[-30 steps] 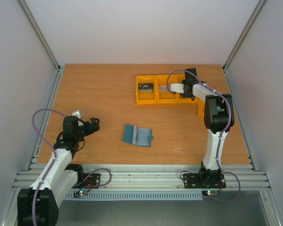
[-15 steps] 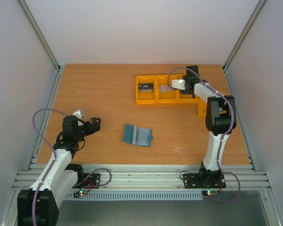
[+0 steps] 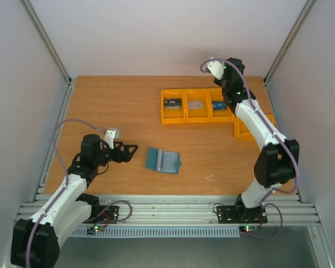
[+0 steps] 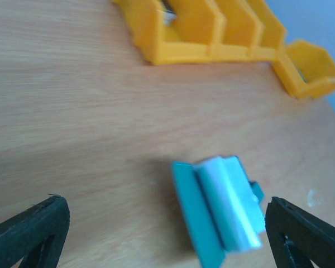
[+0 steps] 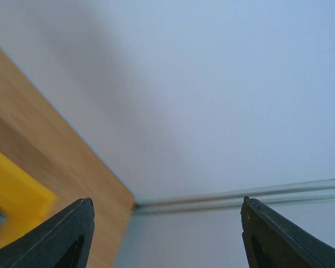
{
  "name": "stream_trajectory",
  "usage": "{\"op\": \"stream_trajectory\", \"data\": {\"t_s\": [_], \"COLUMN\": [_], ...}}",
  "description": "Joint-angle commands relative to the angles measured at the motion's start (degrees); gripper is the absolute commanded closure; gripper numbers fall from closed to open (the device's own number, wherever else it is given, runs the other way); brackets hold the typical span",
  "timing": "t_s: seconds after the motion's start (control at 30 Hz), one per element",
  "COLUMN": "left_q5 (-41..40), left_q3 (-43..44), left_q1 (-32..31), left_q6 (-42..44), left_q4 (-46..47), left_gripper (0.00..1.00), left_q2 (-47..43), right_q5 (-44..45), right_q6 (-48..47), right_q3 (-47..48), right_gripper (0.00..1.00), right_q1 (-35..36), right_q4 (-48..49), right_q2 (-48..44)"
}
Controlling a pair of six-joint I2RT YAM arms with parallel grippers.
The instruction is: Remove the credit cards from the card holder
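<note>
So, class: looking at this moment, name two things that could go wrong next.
The open left gripper is low near the card holder, which lies unheld on the table; a nudge might slide it rather than grip it. The right gripper is raised near the back wall and might strike it.

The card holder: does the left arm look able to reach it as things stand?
Probably yes. The open left hand points at the card holder, which lies open just ahead of it, with only bare table between them and nothing on top of it.
</note>
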Motion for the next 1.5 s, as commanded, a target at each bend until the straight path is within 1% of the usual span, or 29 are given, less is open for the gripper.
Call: {"op": "stream_trajectory", "data": {"t_s": [0.0,0.07,0.1,0.13,0.23,0.27,0.33,0.43,0.47,0.6,0.7,0.8,0.93,1.0,1.07,1.1,1.17,1.2,1.23,1.27,1.3,1.33,1.37,1.47], "left_q5": [3.43,0.89,-1.09,-2.07,-0.71,-0.12,1.02,4.38,4.39,-1.31,-3.27,-2.59,-0.93,0.69,1.68,1.77,1.58,1.22,0.68,-0.35,-1.38,-1.69,-1.44,-0.39], "left_q3": [3.1,3.67,3.86,4.08,5.69,6.38,7.25,8.5,8.82,9.09,9.72,10.81,12.39,12.99,13.43,13.62,13.48,13.11,12.76,12.32,12.1,11.94,11.85,11.31], "left_q1": [-6.96,-10.08,-11.19,-12.16,-14.21,-14.65,-15.46,-17.77,-18.66,-20.63,-20.73,-21.58,-23.41,-23.73,-23.92,-23.98,-24.03,-23.94,-24.0,-23.96,-24.02,-24.02,-23.99,-23.95], "left_q6": [6.52,5.94,4.21,3.34,1.95,1.08,-0.99,-1.5,-0.96,-1.4,-3.04,-3.41,-1.66,-0.32,0.57,0.71,0.42,0.08,-0.74,-1.26,-2.03,-2.62,-2.48,-0.24], "left_q4": [4.04,3.98,4.05,4.07,8.97,10.02,12.55,14.77,15.0,15.23,14.66,14.46,14.53,14.68,15.03,15.32,16.94,18.22,19.54,20.6,21.04,21.12,21.08,20.63], "left_gripper": [0.03,0.03,0.03,0.03,0.01,0.01,0.01,0.01,0.01,0.01,0.01,0.01,0.01,0.01,0.01,0.03,0.18,0.28,0.45,0.66,0.83,0.97,0.99,1.0], "left_q2": [3.96,7.28,9.09,10.89,16.36,18.24,21.72,25.99,27.06,31.31,33.73,36.67,39.64,40.23,41.01,41.62,42.94,43.35,43.47,43.35,42.86,42.35,41.46,36.89], "right_q5": [0.76,-3.61,-7.42,-11.36,-22.23,-24.69,-26.61,-28.51,-29.82,-38.07,-40.47,-43.14,-46.94,-48.2,-49.52,-50.59,-52.93,-53.42,-53.42,-53.16,-52.75,-52.33,-51.98,-50.96], "right_q6": [26.86,38.4,45.23,54.92,75.84,80.71,86.37,90.79,91.89,96.5,97.45,99.34,104.03,105.19,105.03,105.07,105.21,104.96,104.63,104.11,103.39,102.61,101.44,96.62], "right_q3": [-2.37,-4.01,-4.95,-5.94,-10.67,-12.2,-15.06,-19.71,-21.32,-26.78,-27.2,-29.25,-31.98,-32.27,-31.64,-31.33,-30.82,-30.65,-30.31,-30.03,-29.56,-29.08,-28.61,-26.69], "right_gripper": [0.28,0.28,0.28,0.28,0.28,0.29,0.31,0.32,0.33,0.32,0.34,0.4,0.57,0.64,0.67,0.69,0.72,0.72,0.73,0.72,0.72,0.71,0.7,0.66], "right_q1": [10.18,14.02,15.29,16.04,16.59,16.91,18.33,20.8,21.21,21.98,22.88,24.1,24.92,25.42,26.09,26.31,26.48,26.48,26.45,26.49,26.43,26.4,26.29,24.97], "right_q4": [-8.84,-13.38,-15.51,-16.94,-19.25,-20.04,-22.29,-25.28,-25.8,-23.24,-25.09,-23.41,-18.57,-17.71,-17.45,-16.99,-15.82,-15.65,-15.76,-16.2,-16.96,-18.14,-18.72,-22.45], "right_q2": [-10.72,-15.51,-17.54,-19.25,-22.4,-22.67,-22.24,-20.28,-19.44,-14.95,-9.9,-6.06,-1.99,0.08,1.66,2.36,3.38,3.52,3.36,3.08,2.59,1.86,0.9,-3.57]}}
